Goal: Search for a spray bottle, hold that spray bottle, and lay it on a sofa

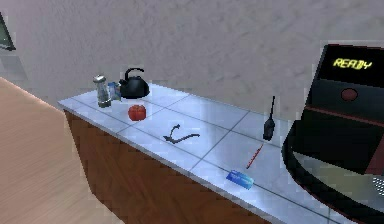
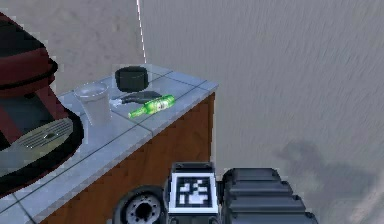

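Note:
A tiled counter (image 1: 200, 135) runs across the forward view. On its right part stands a slim dark bottle-like thing (image 1: 270, 124) with a thin stem on top. In the arm side view a green bottle (image 2: 152, 105) lies on its side near the counter's (image 2: 120, 140) far corner. At that view's bottom edge a white marked square (image 2: 193, 192) sits among dark arm parts, with the gripper's dark body (image 2: 141, 208) right of it. Its far end is hidden, so I cannot tell whether it holds anything.
On the counter are a black kettle (image 1: 133, 84), a grey shaker (image 1: 103, 91), a red round fruit (image 1: 137, 113), dark tongs (image 1: 182, 134), a red pencil (image 1: 257, 153), a blue block (image 1: 239, 179) and a black machine (image 1: 350, 100). A clear cup (image 2: 91, 100) and dark rounded block stand beside the green bottle.

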### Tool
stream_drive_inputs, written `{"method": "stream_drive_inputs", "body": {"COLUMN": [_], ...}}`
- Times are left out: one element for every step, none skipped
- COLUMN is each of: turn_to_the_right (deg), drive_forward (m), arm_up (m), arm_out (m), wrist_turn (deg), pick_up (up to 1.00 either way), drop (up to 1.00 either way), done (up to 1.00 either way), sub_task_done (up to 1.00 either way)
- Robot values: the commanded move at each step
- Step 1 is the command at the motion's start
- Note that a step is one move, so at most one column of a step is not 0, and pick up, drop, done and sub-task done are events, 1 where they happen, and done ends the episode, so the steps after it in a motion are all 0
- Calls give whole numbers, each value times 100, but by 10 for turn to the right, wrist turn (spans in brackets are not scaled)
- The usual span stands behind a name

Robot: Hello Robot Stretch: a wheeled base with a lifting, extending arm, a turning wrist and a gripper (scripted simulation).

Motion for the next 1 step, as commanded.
{"method": "stream_drive_inputs", "body": {"turn_to_the_right": [0], "drive_forward": [0], "arm_up": [0], "arm_out": [50], "wrist_turn": [0], "pick_up": [0], "drop": [0], "done": [0], "sub_task_done": [0]}}
